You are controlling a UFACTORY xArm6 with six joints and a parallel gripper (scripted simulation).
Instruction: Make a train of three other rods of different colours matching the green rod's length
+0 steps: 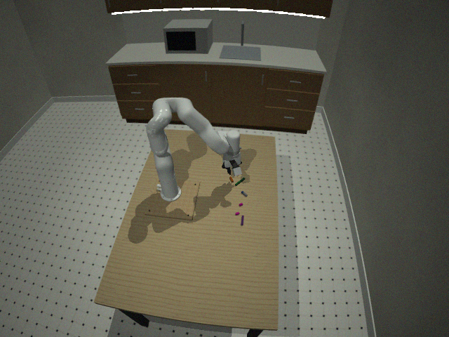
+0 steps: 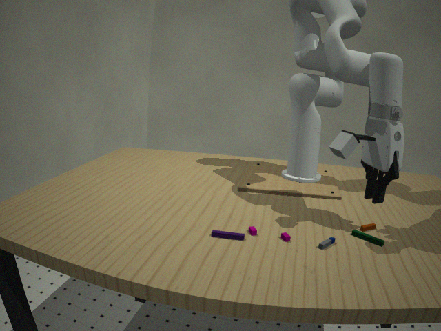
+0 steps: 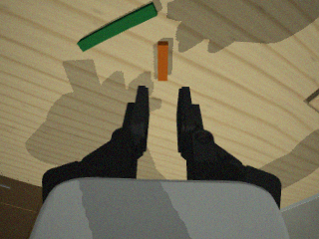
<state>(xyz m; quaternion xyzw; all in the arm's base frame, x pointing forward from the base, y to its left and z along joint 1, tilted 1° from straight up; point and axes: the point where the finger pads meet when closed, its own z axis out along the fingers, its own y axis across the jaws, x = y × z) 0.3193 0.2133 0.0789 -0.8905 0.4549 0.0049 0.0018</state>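
Note:
My gripper (image 2: 376, 198) hangs above the table, fingers pointing down with a narrow gap and nothing between them. In the wrist view the fingertips sit just short of the orange rod (image 3: 162, 60), which lies flat in line with the gap. The green rod (image 3: 120, 26) lies slanted just beyond it. In the exterior view the orange rod (image 2: 368, 227) lies close beside the green rod (image 2: 368, 237). A grey rod (image 2: 324, 243) with a blue rod (image 2: 331, 239) at its end, two magenta rods (image 2: 285, 236) (image 2: 252, 230) and a purple rod (image 2: 227, 234) lie in a loose row to the left.
The arm's base (image 2: 302, 174) stands on a thin wooden plate (image 2: 288, 192) behind the rods. The table's right edge (image 1: 277, 203) runs a short way beyond the rods.

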